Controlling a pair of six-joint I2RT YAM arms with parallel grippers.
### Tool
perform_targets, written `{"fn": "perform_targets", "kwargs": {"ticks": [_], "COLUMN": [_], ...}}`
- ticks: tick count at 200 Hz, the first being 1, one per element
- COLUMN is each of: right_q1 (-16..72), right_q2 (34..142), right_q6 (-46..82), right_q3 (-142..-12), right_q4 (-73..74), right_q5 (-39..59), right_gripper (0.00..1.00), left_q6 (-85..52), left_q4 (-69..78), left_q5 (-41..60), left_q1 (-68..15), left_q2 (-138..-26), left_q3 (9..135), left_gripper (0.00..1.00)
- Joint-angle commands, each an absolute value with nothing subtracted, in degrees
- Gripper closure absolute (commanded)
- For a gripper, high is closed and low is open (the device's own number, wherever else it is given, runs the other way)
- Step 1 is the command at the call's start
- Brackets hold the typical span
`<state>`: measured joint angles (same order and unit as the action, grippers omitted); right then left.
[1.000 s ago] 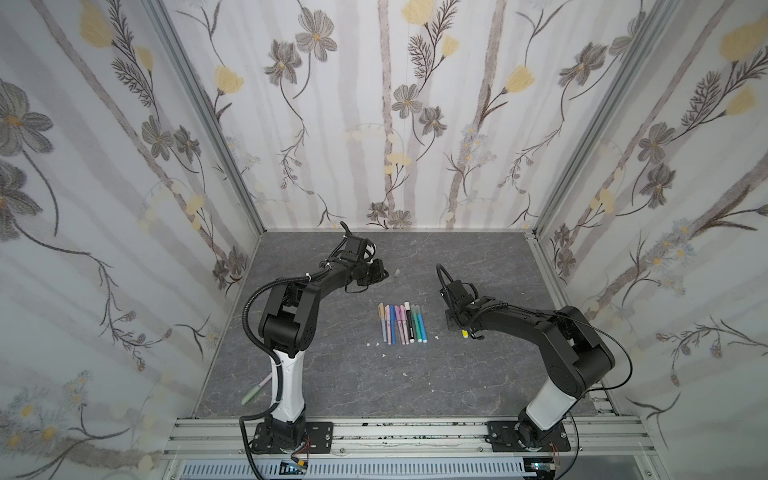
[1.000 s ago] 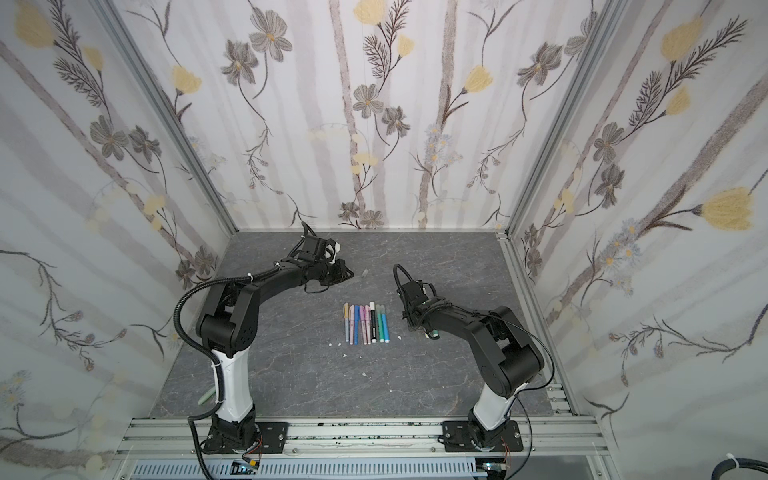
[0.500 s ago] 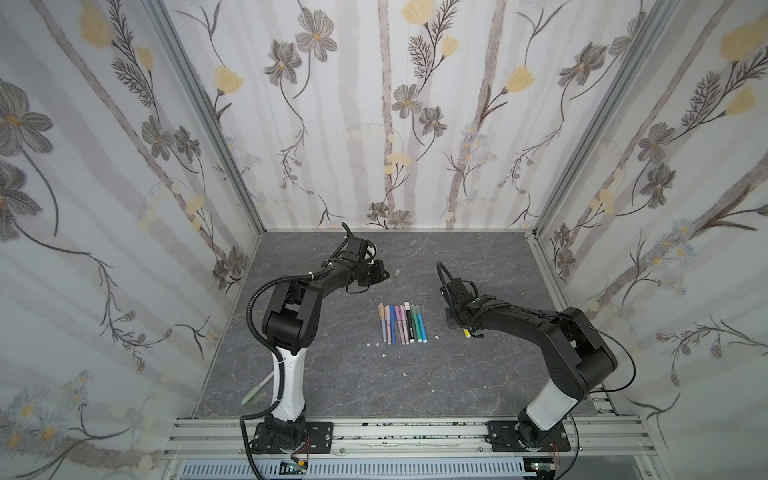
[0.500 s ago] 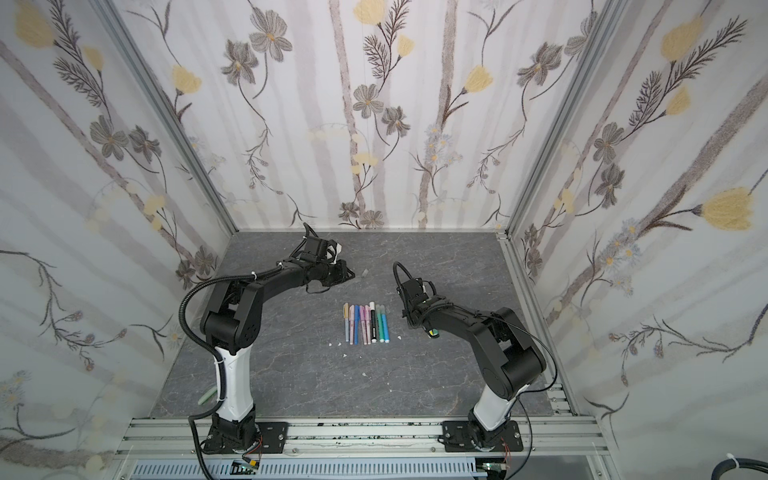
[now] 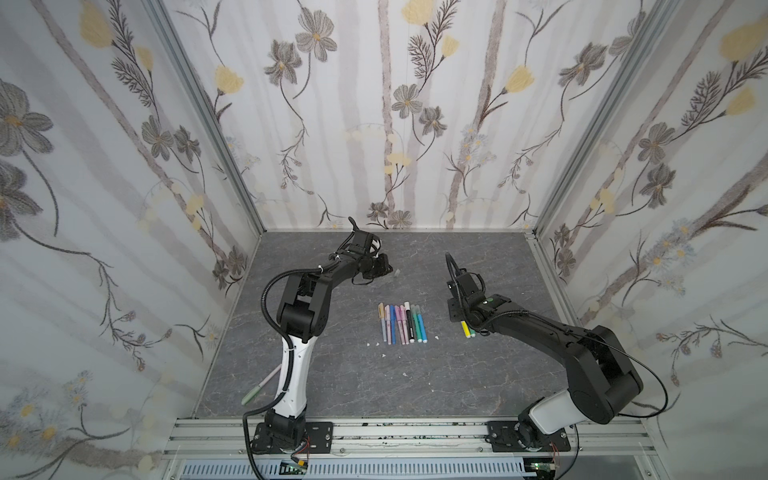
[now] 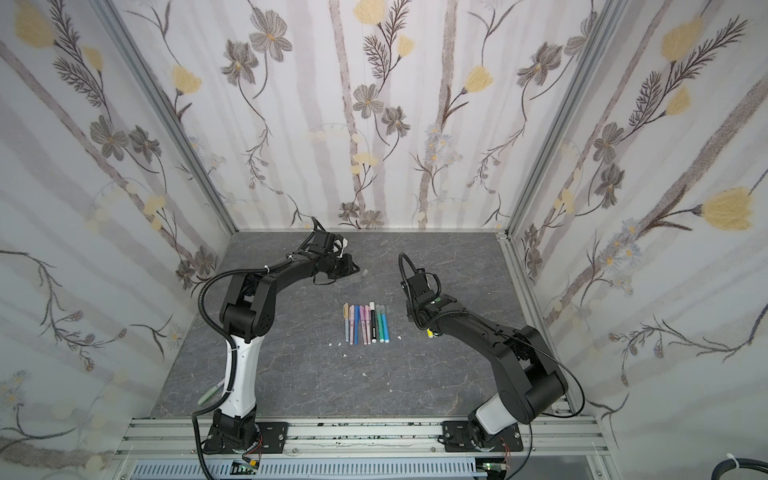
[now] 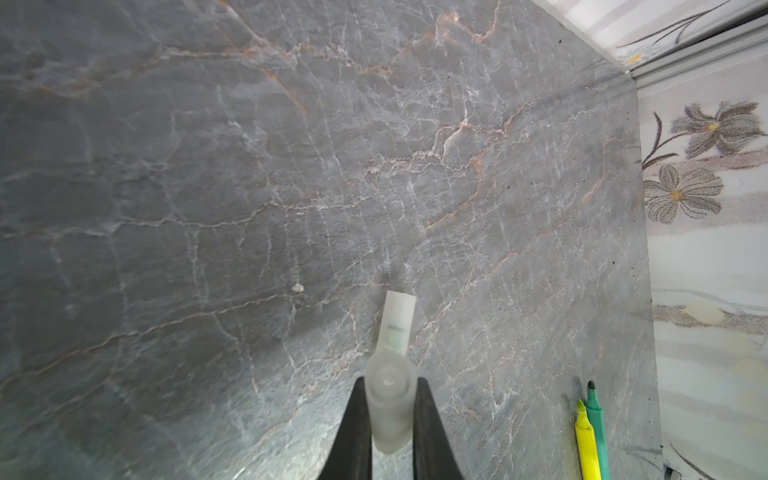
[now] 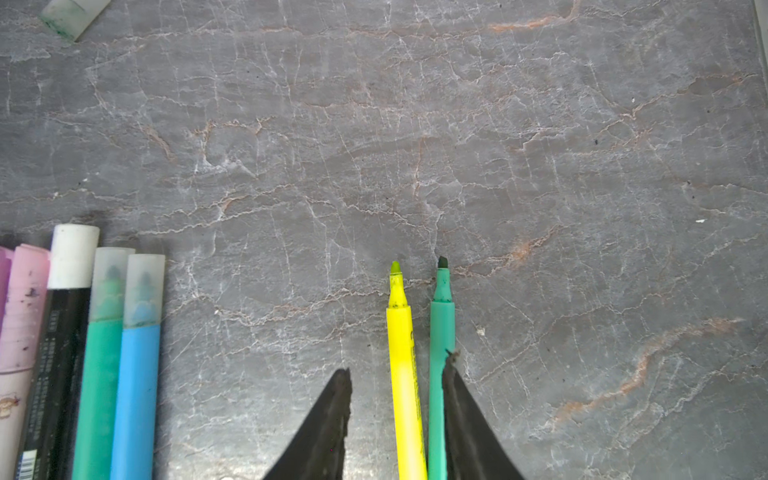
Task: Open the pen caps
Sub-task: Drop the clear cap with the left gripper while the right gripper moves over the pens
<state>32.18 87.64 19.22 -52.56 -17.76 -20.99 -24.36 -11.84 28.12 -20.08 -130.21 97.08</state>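
My left gripper (image 7: 390, 380) is shut on a translucent grey pen cap (image 7: 390, 411), held just above the floor at the back (image 5: 380, 268). A second translucent cap (image 7: 398, 320) lies just beyond it (image 5: 397, 273). My right gripper (image 8: 397, 368) stands open over two uncapped markers lying side by side. These are a yellow marker (image 8: 401, 332) and a green marker (image 8: 441, 324), the green one against one finger. Several capped pens (image 5: 401, 324) lie in a row mid-floor. Among them are a white-capped black pen (image 8: 72, 257), a green marker (image 8: 99, 374) and a blue marker (image 8: 137, 374).
A pale green pen (image 5: 259, 388) lies at the left front by the wall, behind the left arm's base. Small white specks (image 5: 384, 356) dot the grey marble floor (image 5: 415, 386) near the pen row. Flowered walls close in three sides.
The right gripper's jaws have spread apart over the yellow and green markers. The left gripper stays shut on its cap, and both arms have shifted, the right one clearly.
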Motion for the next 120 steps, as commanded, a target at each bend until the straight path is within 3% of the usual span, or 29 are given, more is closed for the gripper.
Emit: {"fn": "perform_targets", "kwargs": {"ticks": [1,120], "right_q1": [32.25,32.19], "right_q2": [87.1,87.8], "right_q6": [19.77,19.99], "right_q3": [-51.99,-50.71], "right_q4": [-16.74,-15.54], "right_q5": [-20.4,-19.59], "right_gripper": [0.63,0.63], "left_q6": [-23.97,-24.39], "left_q4": [-12.9,-12.39], "left_q5": [28.69,29.09], "left_q1": [-20.13,-20.63], "left_q2": [-131.1,-132.45], "left_q3": [97.86,97.56], "left_gripper": [0.94,0.81]}}
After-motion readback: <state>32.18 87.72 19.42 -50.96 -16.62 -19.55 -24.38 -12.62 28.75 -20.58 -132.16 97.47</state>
